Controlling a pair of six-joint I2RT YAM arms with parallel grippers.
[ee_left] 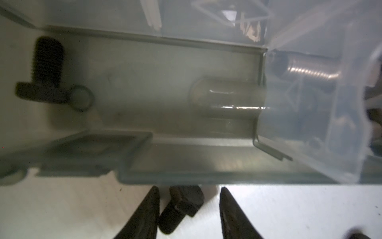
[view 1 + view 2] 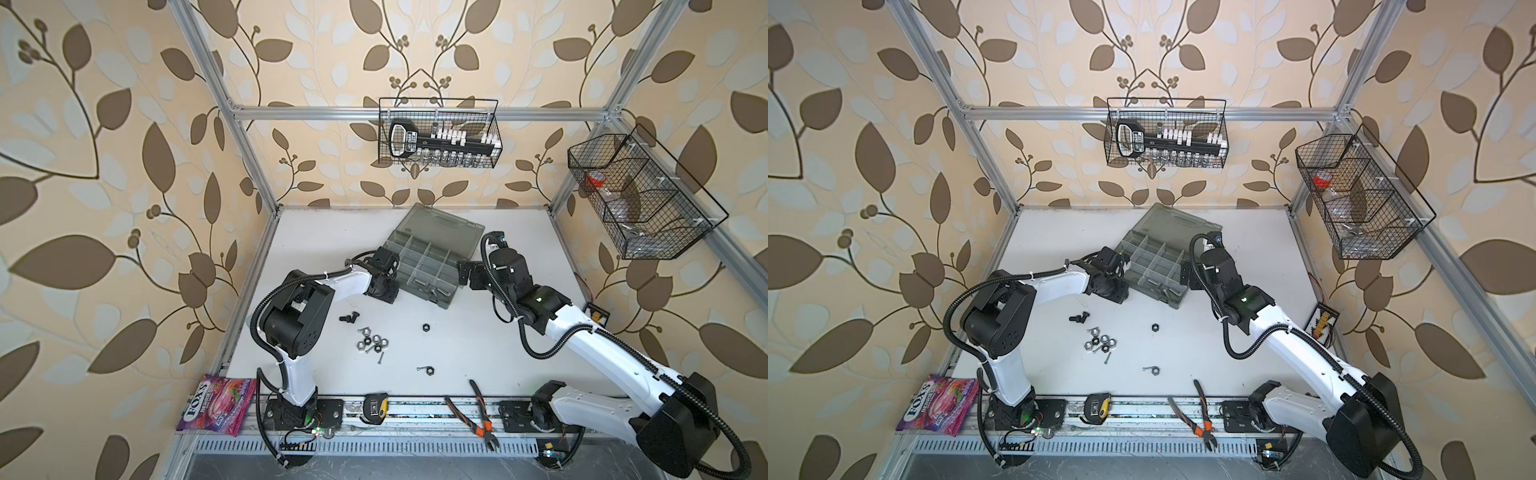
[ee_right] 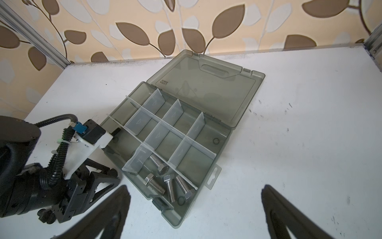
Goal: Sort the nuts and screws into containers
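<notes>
Stubby black screw (image 1: pixel 182 204) lies between unclenched left gripper (image 1: pixel 189 188) jaws; right gripper (image 3: pixel 195 187) gapes.

Right end effector (image 3: pixel 195 187) spread wide

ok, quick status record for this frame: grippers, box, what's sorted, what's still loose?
left gripper: open, at the organiser box's outer wall, unsorted black bolt between its fingers, outside the box
right gripper: open wide, empty
organiser box: on the table, lid open flat
sorted: four silver bolts in one end compartment; boxed black bolt in the neighbouring one
loose on table: nut cluster, black bolts, single black nut, nut with thin screw
</notes>
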